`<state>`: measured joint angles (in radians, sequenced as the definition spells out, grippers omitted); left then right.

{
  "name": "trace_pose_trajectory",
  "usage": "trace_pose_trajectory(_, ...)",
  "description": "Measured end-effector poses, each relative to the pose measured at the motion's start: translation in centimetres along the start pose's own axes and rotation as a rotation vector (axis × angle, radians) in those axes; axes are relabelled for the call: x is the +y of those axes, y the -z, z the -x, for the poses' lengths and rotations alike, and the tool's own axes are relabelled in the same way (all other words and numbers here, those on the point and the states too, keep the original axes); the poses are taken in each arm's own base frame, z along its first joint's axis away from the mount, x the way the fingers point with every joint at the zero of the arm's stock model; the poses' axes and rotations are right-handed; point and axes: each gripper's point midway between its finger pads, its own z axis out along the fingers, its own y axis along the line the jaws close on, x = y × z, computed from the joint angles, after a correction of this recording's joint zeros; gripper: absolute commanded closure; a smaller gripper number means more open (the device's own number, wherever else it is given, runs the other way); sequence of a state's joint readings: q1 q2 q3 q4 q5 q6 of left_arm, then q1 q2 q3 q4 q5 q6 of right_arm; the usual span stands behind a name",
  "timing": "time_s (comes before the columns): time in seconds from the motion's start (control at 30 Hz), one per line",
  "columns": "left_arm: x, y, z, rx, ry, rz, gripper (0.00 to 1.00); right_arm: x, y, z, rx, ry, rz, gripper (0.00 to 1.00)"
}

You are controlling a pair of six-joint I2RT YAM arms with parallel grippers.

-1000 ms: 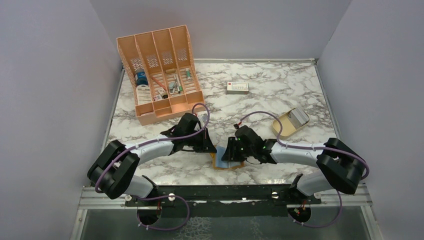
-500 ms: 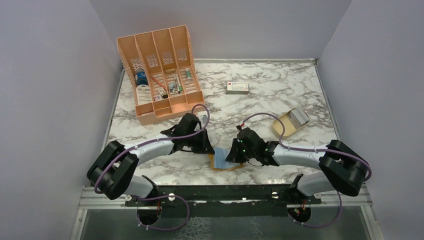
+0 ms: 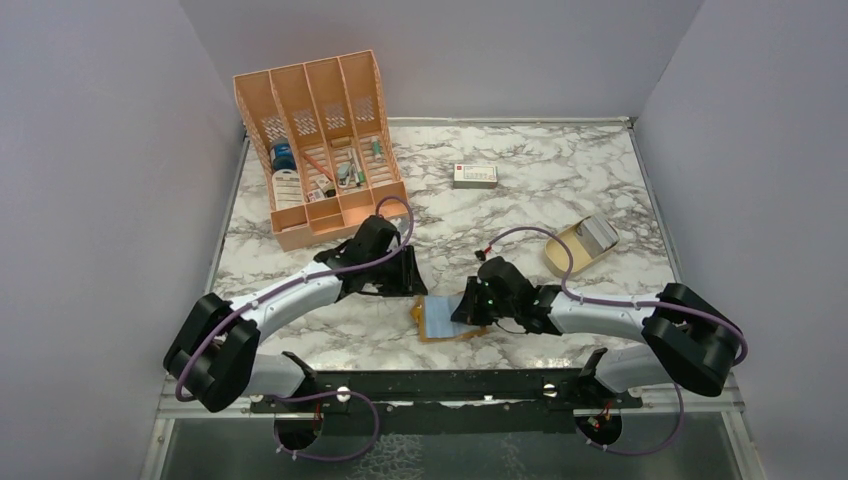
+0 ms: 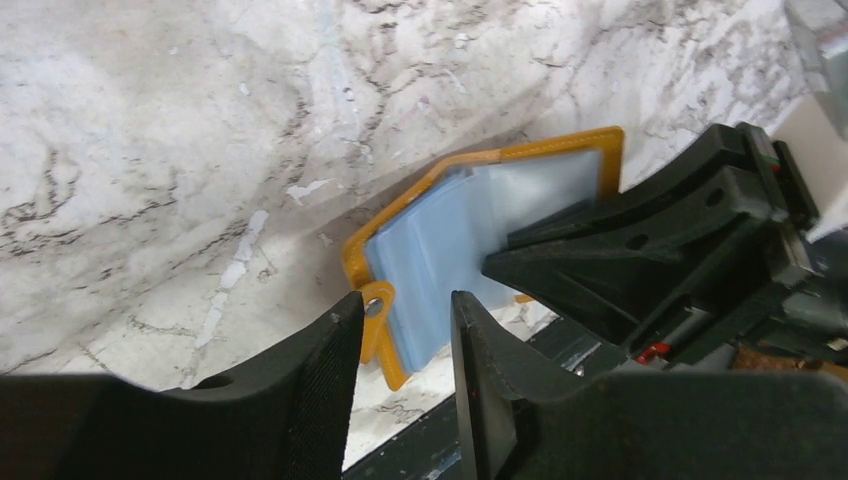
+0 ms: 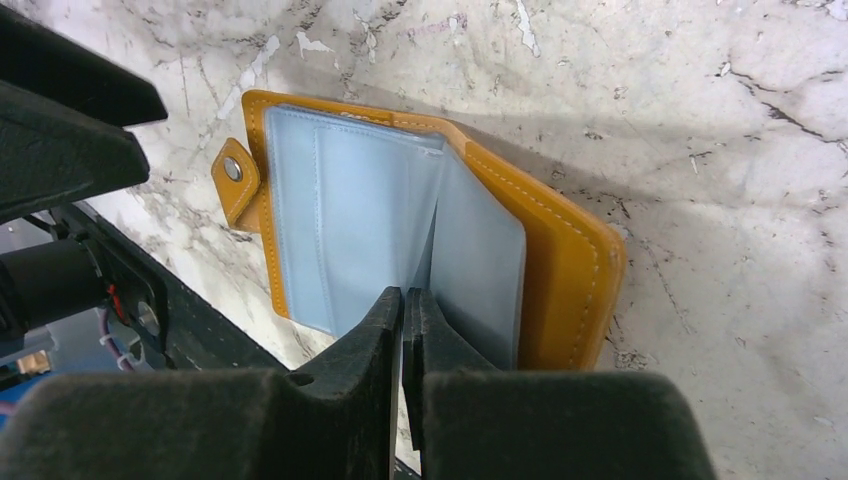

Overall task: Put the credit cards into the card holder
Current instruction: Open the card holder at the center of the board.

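The card holder (image 3: 438, 318) lies open on the marble near the front edge, mustard-orange outside with grey-blue pockets (image 5: 350, 220) facing up and its stud tab (image 4: 377, 300) at the left. My right gripper (image 3: 463, 308) is shut, its tips (image 5: 403, 295) set into the crease between the two lined leaves; nothing shows between them. My left gripper (image 3: 408, 278) stands open just up and left of the card holder, nothing between its fingers (image 4: 405, 300). The grey credit cards (image 3: 598, 233) rest in a tan oval dish at the right.
A large orange desk organiser (image 3: 320, 150) with small items stands at the back left. A white box with a red mark (image 3: 475, 176) lies at the back centre. The tan dish (image 3: 560, 258) sits behind the right arm. The black base rail (image 3: 450, 385) runs along the near edge.
My left gripper has opened, let go of the card holder and drawn back up-left. My right gripper has shut and stays on the card holder, which now lies open flatter.
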<state>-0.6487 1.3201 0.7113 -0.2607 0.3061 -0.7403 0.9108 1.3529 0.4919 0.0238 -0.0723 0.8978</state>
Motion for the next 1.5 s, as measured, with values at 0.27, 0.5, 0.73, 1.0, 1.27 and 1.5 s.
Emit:
trace_pose_trajectory(0.27,-2.4,-0.1,-0.5,0.006,0.015,-0.159,0.61,-0.1,-0.1,-0.2,-0.006,-0.029,0.007,0.97)
trace_pose_trajectory(0.5,-1.9,-1.5,-2.4,0.061,0.065,-0.217,0.51,-0.2,-0.1,-0.4,-0.013,-0.055,0.015,0.97)
trace_pose_trajectory(0.73,-1.8,-2.7,-3.3,0.087,0.107,-0.265,0.45,-0.1,-0.1,-0.3,-0.015,-0.066,0.018,0.97)
trace_pose_trajectory(1.0,-2.0,-3.2,-2.9,0.074,0.101,-0.282,0.44,-0.1,-0.1,-0.3,-0.016,-0.068,0.019,0.98)
trace_pose_trajectory(1.27,-1.7,-3.8,-2.9,0.081,0.120,-0.277,0.43,0.1,-0.1,-0.2,-0.021,-0.072,0.026,0.93)
trace_pose_trajectory(1.5,-2.6,-3.8,-2.8,0.075,0.133,-0.302,0.42,0.2,0.0,-0.1,-0.025,-0.072,0.031,0.89)
